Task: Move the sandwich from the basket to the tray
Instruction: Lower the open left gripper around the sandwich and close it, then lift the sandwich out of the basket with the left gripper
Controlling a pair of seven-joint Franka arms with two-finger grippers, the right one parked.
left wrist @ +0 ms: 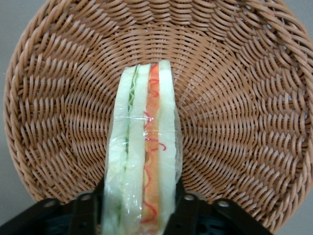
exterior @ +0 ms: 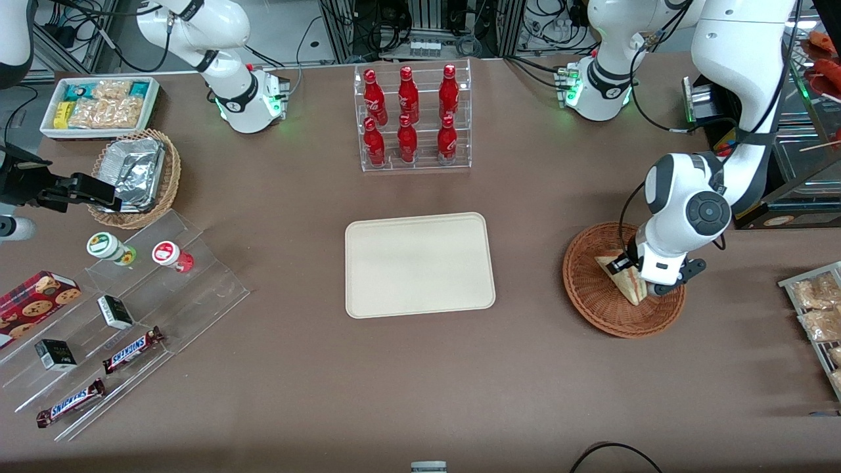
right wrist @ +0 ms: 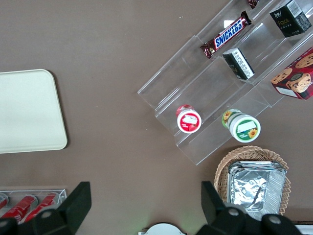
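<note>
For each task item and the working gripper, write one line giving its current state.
sandwich: wrapped in clear film, standing on edge in the basket, between the gripper's fingers.
basket: holds the sandwich.
tray: bare.
gripper: down in the basket, closing on the sandwich.

The basket is woven from rough brown wicker, and the sandwich is wrapped in shiny clear plastic film. It is between the fingers of the matt black plastic gripper. The tray is made of smooth, matt cream plastic.
</note>
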